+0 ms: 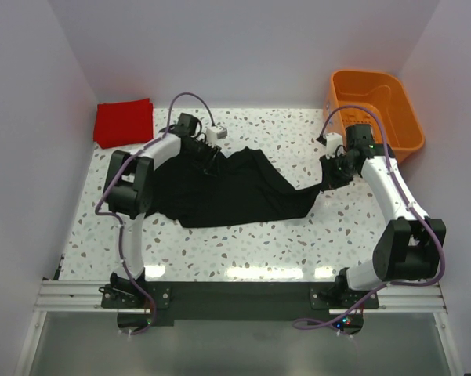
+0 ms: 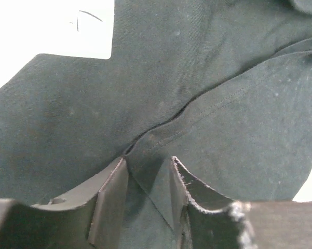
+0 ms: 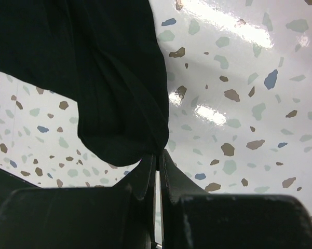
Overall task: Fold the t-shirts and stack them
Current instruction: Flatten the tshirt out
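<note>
The black t-shirt (image 1: 235, 192) lies crumpled and stretched across the speckled table, and its cloth (image 2: 161, 78) fills the left wrist view. My left gripper (image 1: 211, 160) is down on the shirt's upper left part. Its jaws (image 2: 149, 160) stand apart astride a stitched hem fold, with cloth between the fingers. My right gripper (image 1: 329, 174) is shut on the shirt's right end. In the right wrist view the cloth (image 3: 109, 78) hangs pinched between the fingertips (image 3: 158, 153) well above the tabletop. The red t-shirt (image 1: 124, 121) sits as a folded rectangle at the back left corner.
An orange plastic basket (image 1: 366, 74) stands at the back right, just behind the right arm. White walls close in the table (image 1: 243, 251) on three sides. Both arm bases sit on the rail at the near edge.
</note>
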